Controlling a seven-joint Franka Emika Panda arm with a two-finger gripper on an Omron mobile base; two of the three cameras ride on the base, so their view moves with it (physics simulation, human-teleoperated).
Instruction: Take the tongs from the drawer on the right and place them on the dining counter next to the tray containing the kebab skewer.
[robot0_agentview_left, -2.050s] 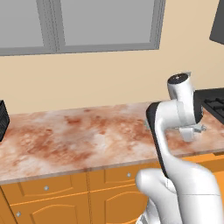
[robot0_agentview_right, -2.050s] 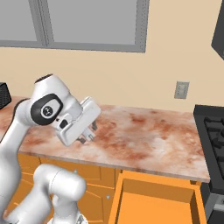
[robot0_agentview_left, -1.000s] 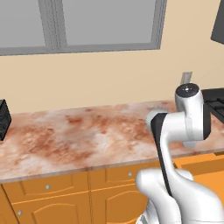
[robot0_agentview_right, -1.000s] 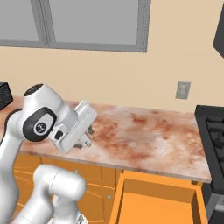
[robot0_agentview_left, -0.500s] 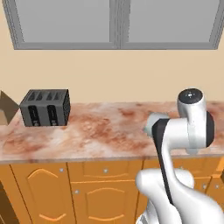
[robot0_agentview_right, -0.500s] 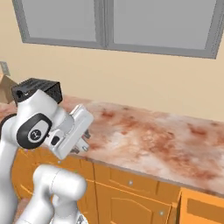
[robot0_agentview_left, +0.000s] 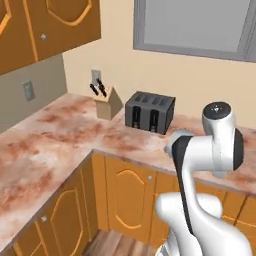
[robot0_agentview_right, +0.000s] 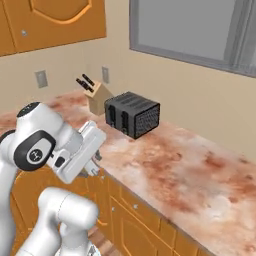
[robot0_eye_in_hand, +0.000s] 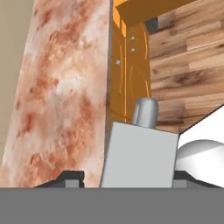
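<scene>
My claw (robot0_eye_in_hand: 127, 176) is pinching the tongs (robot0_eye_in_hand: 139, 151): the two dark fingertips (robot0_eye_in_hand: 72, 176) sit on either side of the wide grey body, pressed against it. In the hand view the tongs look like a plain, flat, light-grey slab that narrows into a slim neck with a rounded, shiny end. Their long axis runs straight out from my fingers, and the rounded end points away from the palm. It points along the front edge of the marbled wall worktop (robot0_eye_in_hand: 61, 96) and out over the orange cabinet doors (robot0_eye_in_hand: 127, 65) below that edge. The tongs hang in the air just off the worktop's front edge, not touching it, with the wooden floor (robot0_eye_in_hand: 188, 74) beneath on the other side.

In the right base view my hand (robot0_agentview_right: 85, 150) hangs in front of the worktop's edge, tilted downward. Farther back on the worktop stands a black toaster (robot0_agentview_right: 132, 114). Beyond it, in the corner, is a wooden knife block (robot0_agentview_right: 97, 95).
</scene>
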